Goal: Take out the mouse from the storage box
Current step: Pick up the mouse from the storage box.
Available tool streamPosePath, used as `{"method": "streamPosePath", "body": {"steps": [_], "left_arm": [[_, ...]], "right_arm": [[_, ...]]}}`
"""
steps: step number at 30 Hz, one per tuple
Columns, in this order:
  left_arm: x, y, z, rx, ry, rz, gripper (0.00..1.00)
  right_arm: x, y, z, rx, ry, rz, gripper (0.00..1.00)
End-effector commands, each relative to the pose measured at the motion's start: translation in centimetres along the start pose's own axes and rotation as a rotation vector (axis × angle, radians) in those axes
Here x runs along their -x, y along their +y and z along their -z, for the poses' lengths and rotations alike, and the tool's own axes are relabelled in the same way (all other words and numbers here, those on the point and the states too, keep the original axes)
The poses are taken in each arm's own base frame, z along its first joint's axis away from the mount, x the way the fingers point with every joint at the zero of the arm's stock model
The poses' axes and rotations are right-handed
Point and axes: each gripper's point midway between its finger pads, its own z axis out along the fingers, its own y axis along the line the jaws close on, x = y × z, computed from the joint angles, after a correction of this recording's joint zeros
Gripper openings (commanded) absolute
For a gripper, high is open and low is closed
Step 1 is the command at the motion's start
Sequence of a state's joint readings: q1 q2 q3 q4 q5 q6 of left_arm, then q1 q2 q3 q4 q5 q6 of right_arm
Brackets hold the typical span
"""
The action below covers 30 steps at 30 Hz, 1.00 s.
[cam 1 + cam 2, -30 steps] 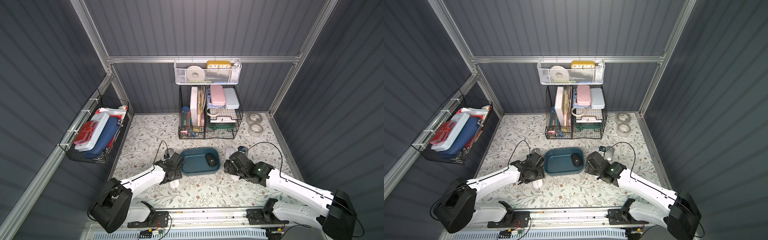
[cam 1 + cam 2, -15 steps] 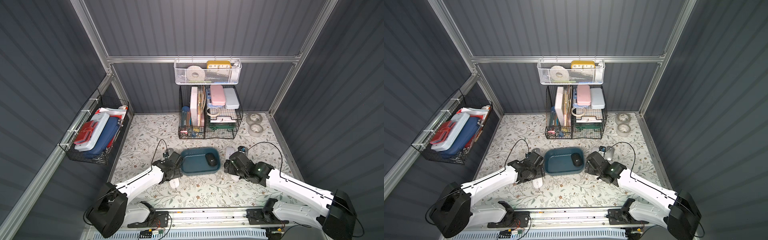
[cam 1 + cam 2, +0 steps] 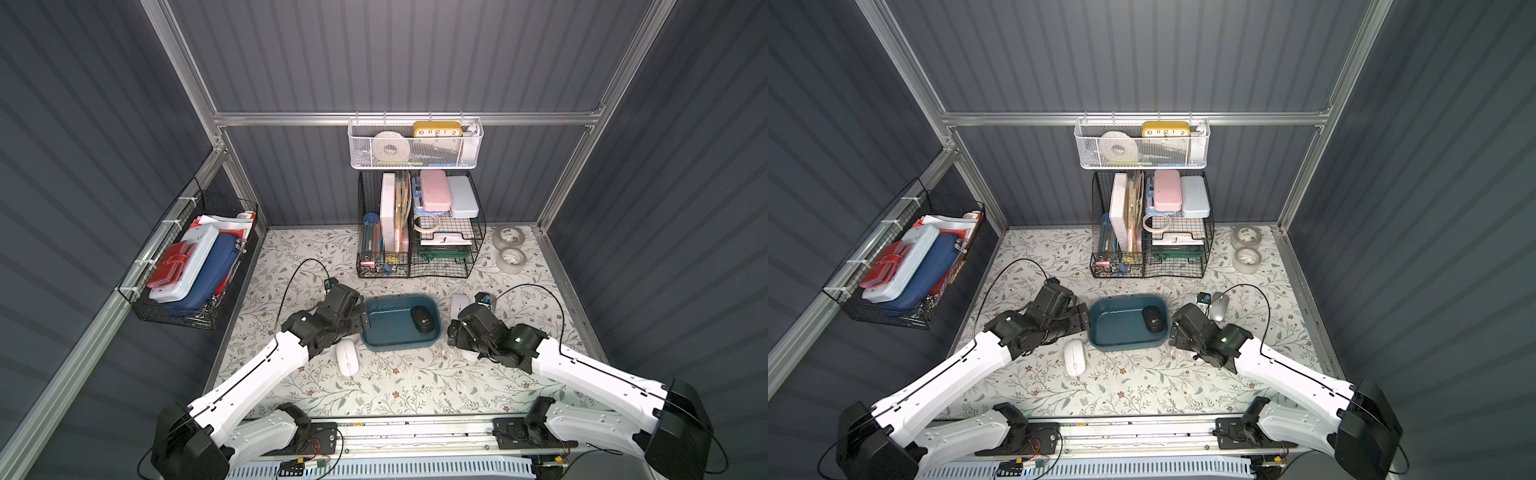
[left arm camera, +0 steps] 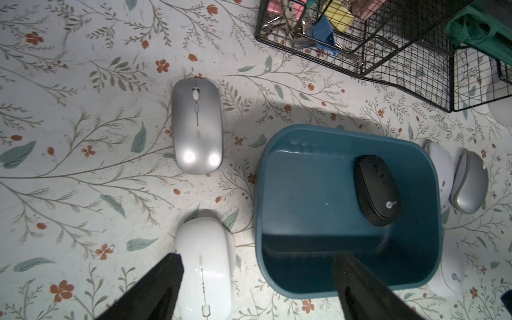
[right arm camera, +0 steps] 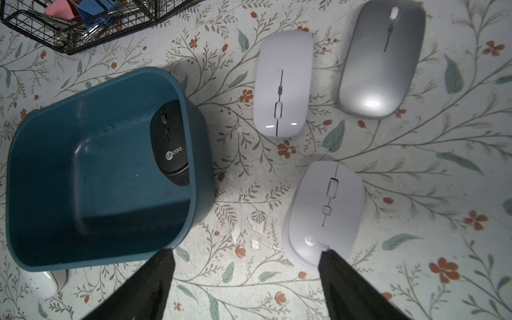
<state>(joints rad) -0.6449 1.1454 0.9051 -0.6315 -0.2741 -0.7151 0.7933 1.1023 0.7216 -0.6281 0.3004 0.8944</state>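
- The black Lecoo mouse [image 4: 378, 191] is the only thing inside the storage box [image 3: 386, 326]. It lies flat on the floor against the wall nearest the right arm, buttons up.
- It is a rounded matte black mouse with a scroll wheel, a ribbed tail end and a small white logo. It looks hard and smooth, so it will probably handle without trouble.
- The box is a shallow dark teal tub with rounded corners, standing upright on the floral table cover.
- Five other mice lie outside the box, so most of the emptying looks done. Lifting out the black one is what remains.
- The left gripper [image 4: 259, 257] hovers over the box's left-arm wall with its jaws spread wide and holds nothing. One finger is above the slim white mouse [image 4: 206, 266], which lies just beside that wall.
- A slim silver mouse [image 4: 196, 124] lies farther out on that same side.
- The right gripper [image 5: 245, 255] also stands wide and empty, just outside the box's opposite wall.
- Beyond that wall lie a white Lecoo mouse [image 5: 324, 210], a pale flat mouse [image 5: 282, 83] and a grey flat mouse [image 5: 382, 58].
- Behind the box stands a black wire basket [image 3: 415, 232].
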Motion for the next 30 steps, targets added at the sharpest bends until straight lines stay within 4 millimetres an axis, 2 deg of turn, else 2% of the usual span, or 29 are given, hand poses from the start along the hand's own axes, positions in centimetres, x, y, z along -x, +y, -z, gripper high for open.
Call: {"method": "streamPosePath", "body": {"steps": [1,9,14,21,30], "left_arm": [[-0.7,-3.0,-0.6,-0.068,0.051,-0.077,0.91],[-2.0,-8.8,-3.1,-0.11,0.131,-0.179,0.95],[-2.5,-11.6,-5.1,-0.139,0.184,-0.201,0.97],[-4.1,-13.4,-8.7,-0.119,0.266,-0.192,0.97],[-5.5,-15.6,-12.3,-0.109,0.322,-0.184,0.97]], "right_arm": [[0.5,0.2,0.3,-0.003,-0.018,-0.003,0.87],[1.0,0.0,0.7,-0.019,-0.038,0.005,0.87],[1.4,-0.1,1.1,-0.019,-0.055,0.002,0.87],[1.2,-0.6,1.2,-0.024,-0.065,0.0,0.87],[0.9,-1.0,0.8,-0.03,-0.069,-0.004,0.87]]}}
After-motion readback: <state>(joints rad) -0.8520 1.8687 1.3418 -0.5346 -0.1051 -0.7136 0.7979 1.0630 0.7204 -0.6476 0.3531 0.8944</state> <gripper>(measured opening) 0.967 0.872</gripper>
